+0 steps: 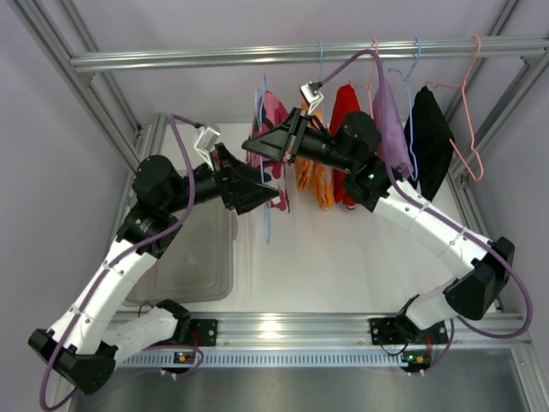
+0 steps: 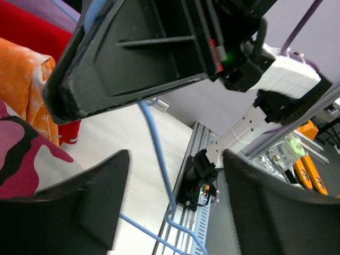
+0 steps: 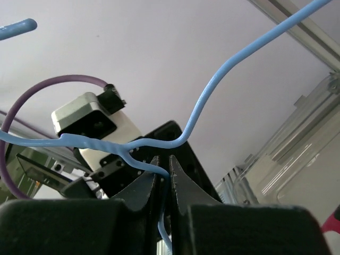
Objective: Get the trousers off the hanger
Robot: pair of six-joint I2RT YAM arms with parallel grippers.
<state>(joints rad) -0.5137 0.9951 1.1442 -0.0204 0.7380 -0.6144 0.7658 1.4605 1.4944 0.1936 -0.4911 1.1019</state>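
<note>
- Right jaws: pressed together on the wire of the blue hanger (image 3: 223,74), pinching it just below the twisted neck. In the top view they sit under the rail (image 1: 214,58), beside the upper part of the pink camo trousers (image 1: 276,112).
- Left jaws: spread wide. In the left wrist view the blue hanger (image 2: 159,154) runs down through the gap between the two fingers (image 2: 79,207); neither appears to touch it.
- Pink camo trousers (image 2: 21,164): just beside the left jaws, outside the gap. From above they hang along the blue hanger (image 1: 267,225), between the two sets of jaws. How they are fixed to the hanger cannot be told.
- Orange trousers (image 1: 316,178): hanging next to the pink pair, partly behind the right arm (image 1: 429,223), in neither set of jaws. In the left wrist view the orange trousers (image 2: 21,69) lie beyond the pink pair.
- Right jaws sit above the left jaws, close but apart.
- Red, purple and black clothes hang further right on the rail, above the bench (image 1: 343,257).
</note>
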